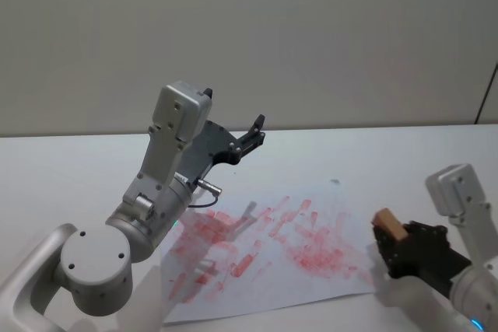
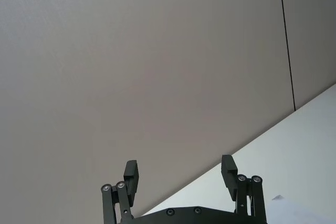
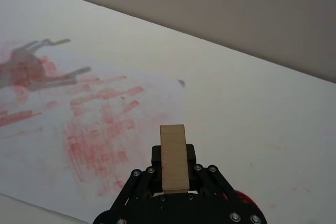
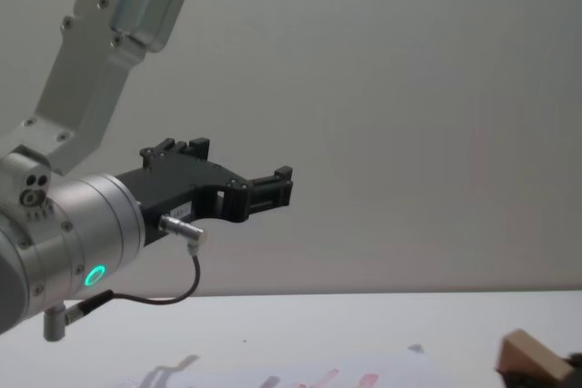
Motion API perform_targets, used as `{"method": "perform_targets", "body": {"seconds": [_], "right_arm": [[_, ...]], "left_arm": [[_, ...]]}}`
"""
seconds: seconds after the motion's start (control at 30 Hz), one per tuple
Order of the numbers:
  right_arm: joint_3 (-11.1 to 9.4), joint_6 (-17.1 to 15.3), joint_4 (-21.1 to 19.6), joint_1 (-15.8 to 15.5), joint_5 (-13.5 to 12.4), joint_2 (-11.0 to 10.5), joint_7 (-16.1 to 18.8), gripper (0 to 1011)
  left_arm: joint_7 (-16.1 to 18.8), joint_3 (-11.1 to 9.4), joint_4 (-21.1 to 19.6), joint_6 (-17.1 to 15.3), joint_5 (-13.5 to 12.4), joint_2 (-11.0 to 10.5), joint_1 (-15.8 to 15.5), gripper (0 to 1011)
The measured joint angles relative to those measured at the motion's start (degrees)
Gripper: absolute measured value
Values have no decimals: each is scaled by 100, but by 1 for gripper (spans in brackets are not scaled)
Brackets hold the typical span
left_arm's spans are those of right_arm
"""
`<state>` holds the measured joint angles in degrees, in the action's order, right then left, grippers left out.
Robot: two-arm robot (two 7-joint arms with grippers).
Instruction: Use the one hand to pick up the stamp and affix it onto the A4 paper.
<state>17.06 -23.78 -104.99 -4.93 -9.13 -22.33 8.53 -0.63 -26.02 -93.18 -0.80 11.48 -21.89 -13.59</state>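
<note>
1. The right tool (image 3: 176, 182) pinches the wooden stamp (image 3: 174, 157) upright, just off the right edge of the A4 paper (image 1: 264, 258) on the desk (image 1: 70, 169).
2. Left tool (image 2: 181, 174) — spread, parked aloft.
3. Next, likely: set the stamp down beside the sheet — let go.

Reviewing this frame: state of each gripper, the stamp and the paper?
Black ribbed right gripper: shut on the wooden block stamp, beside the sheet.
Wooden block stamp: gripped, off the paper.
White A4 paper: flat, covered in red marks.
Black left gripper: open, raised, empty.
</note>
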Motion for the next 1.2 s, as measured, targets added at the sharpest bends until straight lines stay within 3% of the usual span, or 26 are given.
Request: {"method": "perform_targets", "body": {"seconds": [0.5, 1.2], "right_arm": [[-296, -455, -276, -439, -325, -208, -1061, 219], [-423, -618, -236, -425, -269, -198, -1229, 219]], "left_arm": [[0, 0, 0, 0, 0, 0, 0, 1001], [0, 0, 0, 0, 0, 0, 0, 1001]]}}
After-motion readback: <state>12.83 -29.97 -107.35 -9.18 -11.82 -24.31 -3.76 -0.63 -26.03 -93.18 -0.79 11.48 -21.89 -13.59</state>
